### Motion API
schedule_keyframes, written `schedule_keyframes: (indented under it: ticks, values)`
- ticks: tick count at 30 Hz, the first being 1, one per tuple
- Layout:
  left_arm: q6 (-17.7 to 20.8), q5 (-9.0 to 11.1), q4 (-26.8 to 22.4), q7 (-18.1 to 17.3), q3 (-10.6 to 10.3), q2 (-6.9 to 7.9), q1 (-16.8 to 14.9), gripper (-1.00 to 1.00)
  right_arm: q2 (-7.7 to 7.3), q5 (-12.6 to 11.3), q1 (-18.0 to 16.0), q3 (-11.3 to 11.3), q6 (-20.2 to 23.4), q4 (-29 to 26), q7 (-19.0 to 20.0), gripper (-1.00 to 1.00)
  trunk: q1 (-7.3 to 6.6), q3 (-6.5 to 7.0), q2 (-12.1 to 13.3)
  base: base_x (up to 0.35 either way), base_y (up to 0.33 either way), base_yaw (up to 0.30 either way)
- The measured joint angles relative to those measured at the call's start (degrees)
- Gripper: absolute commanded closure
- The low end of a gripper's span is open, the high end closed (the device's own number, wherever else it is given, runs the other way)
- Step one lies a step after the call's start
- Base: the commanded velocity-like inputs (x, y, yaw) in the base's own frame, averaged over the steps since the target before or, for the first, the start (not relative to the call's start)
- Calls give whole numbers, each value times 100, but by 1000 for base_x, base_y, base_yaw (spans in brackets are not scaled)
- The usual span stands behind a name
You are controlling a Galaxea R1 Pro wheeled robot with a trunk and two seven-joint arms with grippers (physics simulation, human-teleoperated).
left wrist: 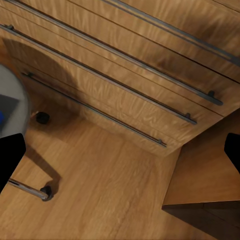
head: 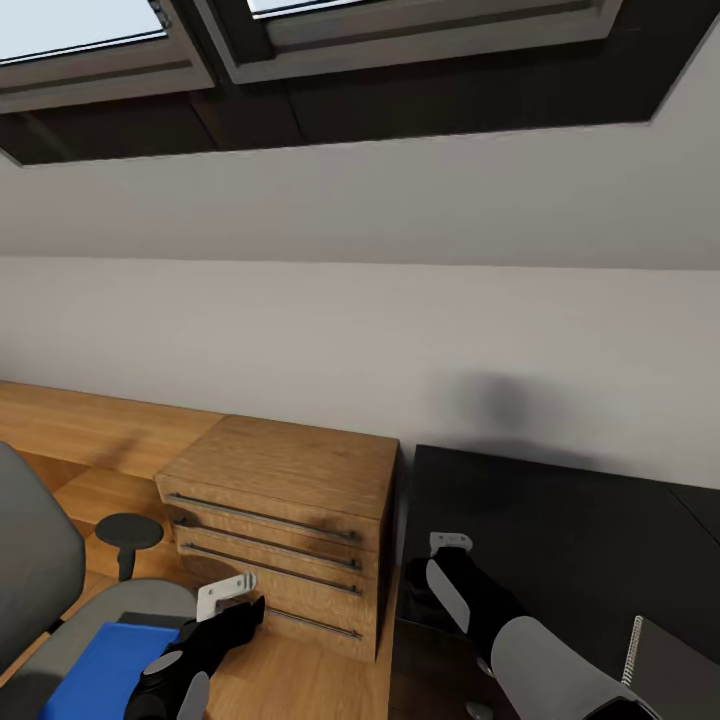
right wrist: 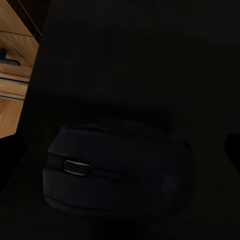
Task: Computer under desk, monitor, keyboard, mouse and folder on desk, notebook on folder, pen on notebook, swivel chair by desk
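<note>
step: mouse placing | my right gripper (head: pixel 432 580) is above the mouse (right wrist: pixel 117 167), which lies on the desk (head: pixel 560 520) | jaws apart, holding nothing | next: lower and close, or move away, I cannot say

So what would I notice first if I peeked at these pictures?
Probably the bright blue folder lying on the grey swivel chair at the head view's lower left, beside the left gripper. Then the oak dresser in the middle, and the dark mouse on the black desk, close under the right gripper.
</note>
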Motion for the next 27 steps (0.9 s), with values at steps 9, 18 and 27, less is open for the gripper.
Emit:
schedule_keyframes:
  ticks: [9,18,27]
  values:
    - [0,0,7,-1,-2,-7,0,-100,0,0,0,6,7,12,0,-100,0,0,0,0,0,0]
    - [0,1,6,-1,0,-8,0,-100,8,0,0,9,9,35,0,-100,43,-35,-79,0,0,0]
    - [8,1,3,-1,-5,-8,0,-100,17,0,0,16,8,93,0,-100,110,-90,-201,0,0,0]
